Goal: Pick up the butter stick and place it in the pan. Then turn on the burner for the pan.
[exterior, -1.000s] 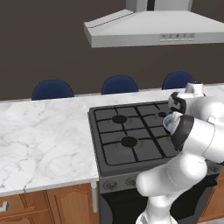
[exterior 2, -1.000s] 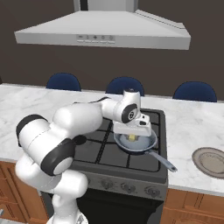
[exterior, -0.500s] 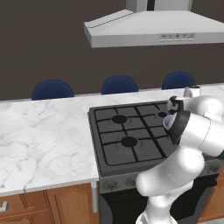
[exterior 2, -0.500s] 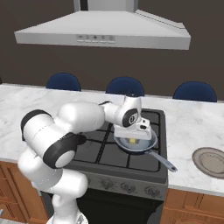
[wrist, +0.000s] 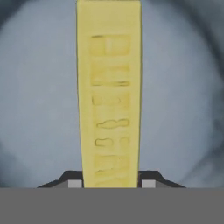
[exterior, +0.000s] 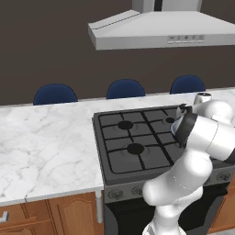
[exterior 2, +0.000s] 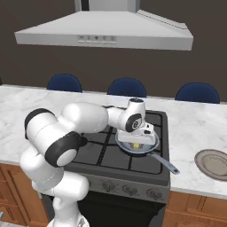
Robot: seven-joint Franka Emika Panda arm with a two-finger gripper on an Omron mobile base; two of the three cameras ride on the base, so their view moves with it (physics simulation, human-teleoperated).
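Butter stick [wrist: 109, 94] sits pinched between the pincer's [wrist: 109, 183] two dark tips, reaching straight out from them over the pan's [exterior 2: 150, 142] grey-blue floor.

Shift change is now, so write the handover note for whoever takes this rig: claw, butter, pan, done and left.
Claw: shut on the pale-yellow rectangular butter stick, held low over the round shallow grey-blue metal pan.
Pan: on the black gas stove's front right burner, thin handle pointing to the front right.
Done: butter picked up and carried to the pan.
Left: release the butter in the pan, then turn on that burner.
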